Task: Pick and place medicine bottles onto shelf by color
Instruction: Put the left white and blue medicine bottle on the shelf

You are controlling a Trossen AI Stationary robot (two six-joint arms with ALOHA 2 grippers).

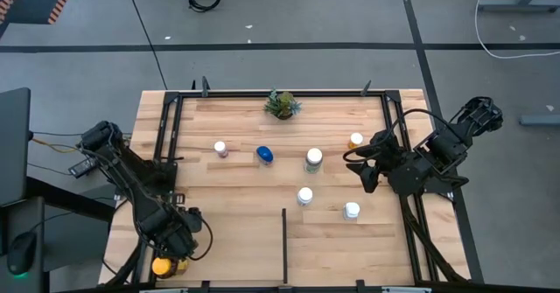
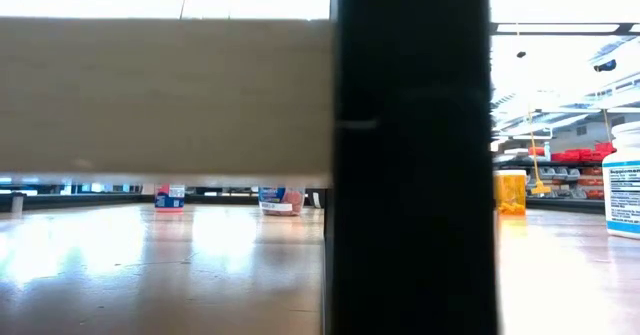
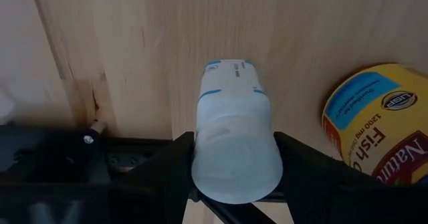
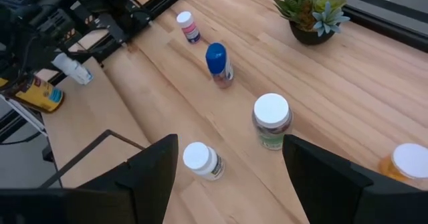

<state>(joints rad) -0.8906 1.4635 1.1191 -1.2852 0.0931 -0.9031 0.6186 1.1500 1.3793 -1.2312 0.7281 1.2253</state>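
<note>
Between the left gripper (image 3: 234, 184) fingers sits a white bottle (image 3: 234, 144), clamped for placement beside the fish-oil bottle (image 3: 378, 120) (yellow-lidded) on the shelf (image 3: 154, 43); the right gripper (image 4: 231, 177) waits, fingers apart.

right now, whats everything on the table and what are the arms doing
white bottle: one, white with a blue-printed label, between the left gripper's fingers at the near left corner
fish oil bottle: one, amber with yellow lid, standing beside that gripper
pink-labelled bottle: one, white cap, far left of the plank
blue-capped bottle: one, middle
white-capped bottles: three, middle to right
orange bottle: one, white cap, by the right rail
potted plant: one, green, far edge
shelf: one, light wood, black rails
left gripper: closed on the white bottle
right gripper: open, over the right side
</note>
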